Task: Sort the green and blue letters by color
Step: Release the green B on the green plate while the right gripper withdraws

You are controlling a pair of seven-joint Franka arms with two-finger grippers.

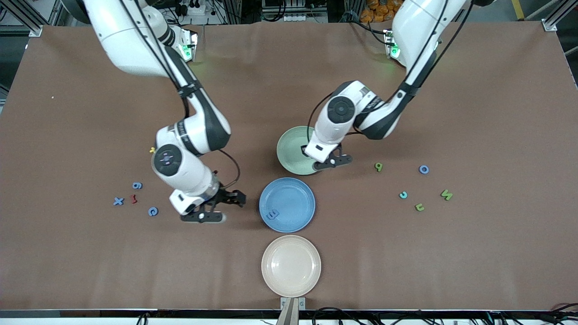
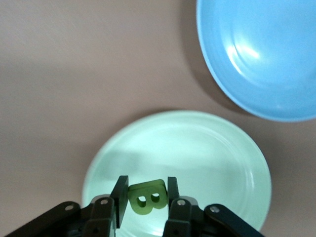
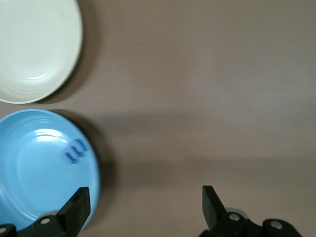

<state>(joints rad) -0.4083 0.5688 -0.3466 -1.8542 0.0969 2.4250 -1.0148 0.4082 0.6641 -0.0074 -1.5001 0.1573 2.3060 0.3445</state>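
Left hand [image 2: 146, 197] grips green letter [image 2: 146, 196] over green plate [image 2: 217, 148] — right hand [image 3: 143, 207] open.

Two Franka arms reach out from their bases over the brown surface [image 1: 67, 253], both bent at the elbow with wrists turned downward. The left arm folds back toward the middle, its hand [image 2: 144, 197] pointing down over the green plate [image 1: 289, 151], fingers [image 2: 120, 195] drawn in on a green letter B [image 2: 146, 196] pinched between the pads. The right arm stretches farther toward the front camera, its hand [image 3: 143, 207] well above bare surface beside the blue plate [image 1: 293, 198], fingers [image 3: 210, 202] spread wide with nothing between them. The right fingertips are clear of the surface.
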